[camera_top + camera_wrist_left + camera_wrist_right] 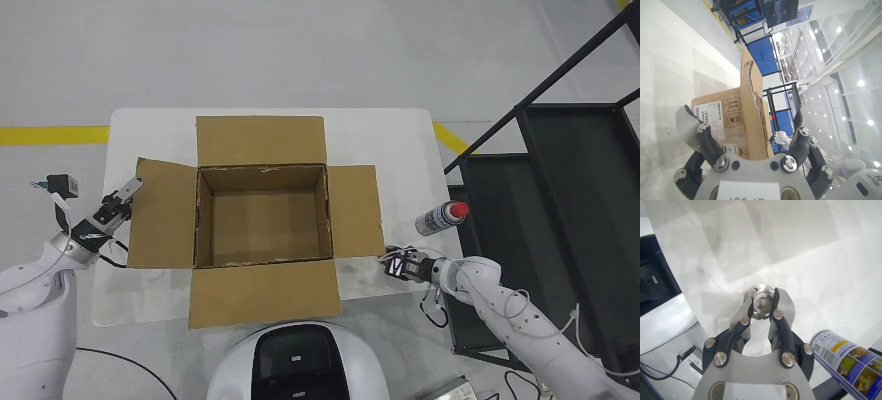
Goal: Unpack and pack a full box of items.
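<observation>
An open cardboard box (262,218) stands in the middle of the white table (400,135) with all its flaps folded out and its bare floor showing. My left gripper (125,195) hovers just off the box's left flap, open with nothing between its fingers; its wrist view faces the labelled box side (725,115) past the gripper (743,117). My right gripper (762,298) is shut on a small round metal flange (761,291) above the table near the box's front right corner (392,264). A red-capped spray can (440,217) stands upright at the table's right edge, its body (844,357) close beside the right gripper.
A dark metal rack (560,200) stands just beyond the table's right edge. The torn edge of a box flap (753,91) rises close in front of the left gripper. Bare tabletop lies behind the box and along its right side.
</observation>
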Tool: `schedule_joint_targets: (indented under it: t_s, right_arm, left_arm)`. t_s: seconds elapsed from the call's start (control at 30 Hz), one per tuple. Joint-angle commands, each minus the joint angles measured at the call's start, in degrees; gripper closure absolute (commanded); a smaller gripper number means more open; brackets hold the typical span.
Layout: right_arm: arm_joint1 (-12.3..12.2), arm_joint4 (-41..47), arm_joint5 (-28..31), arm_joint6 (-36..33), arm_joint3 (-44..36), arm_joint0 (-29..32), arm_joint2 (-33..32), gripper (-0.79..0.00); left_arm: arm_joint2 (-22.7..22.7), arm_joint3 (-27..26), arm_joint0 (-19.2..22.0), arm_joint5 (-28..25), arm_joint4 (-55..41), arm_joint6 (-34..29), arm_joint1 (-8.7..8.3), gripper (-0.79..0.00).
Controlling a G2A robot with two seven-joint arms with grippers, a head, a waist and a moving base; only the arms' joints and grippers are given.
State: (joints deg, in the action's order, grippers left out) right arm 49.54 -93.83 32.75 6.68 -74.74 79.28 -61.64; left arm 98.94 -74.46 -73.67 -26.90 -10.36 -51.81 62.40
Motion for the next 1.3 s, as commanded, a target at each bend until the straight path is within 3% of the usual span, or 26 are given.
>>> schedule_joint_targets:
  t_s: [0.0,0.3,0.5,0.83,1.03,1.27]
  right_arm:
    - [0.1,0.0,0.1,0.0,0.1,-0.1,0.1,0.0]
    - [-1.3,0.0,1.4,2.7,-1.4,3.2,-5.2,0.0]
    - [-3.3,-0.4,3.4,3.6,-8.4,9.0,-12.7,0.0]
    - [-5.4,1.1,6.5,-3.2,-22.4,17.0,-25.5,0.0]
    - [-5.6,2.5,8.1,-6.2,-27.3,16.6,-28.8,0.0]
    - [-5.6,4.8,13.3,-9.2,-30.9,10.4,-28.2,0.0]
  left_arm:
    - [0.0,0.0,0.0,0.0,0.0,0.0,0.0,-0.785]
    - [0.0,0.0,0.0,0.0,0.0,0.0,0.0,-0.785]
    - [0.0,0.0,0.0,0.0,0.0,0.0,0.0,-0.785]
    - [0.0,0.0,0.0,0.0,0.0,0.0,0.0,-0.785]
    - [0.0,0.0,0.0,0.0,0.0,0.0,0.0,-0.785]
    - [0.0,0.0,0.0,0.0,0.0,0.0,0.0,-0.785]
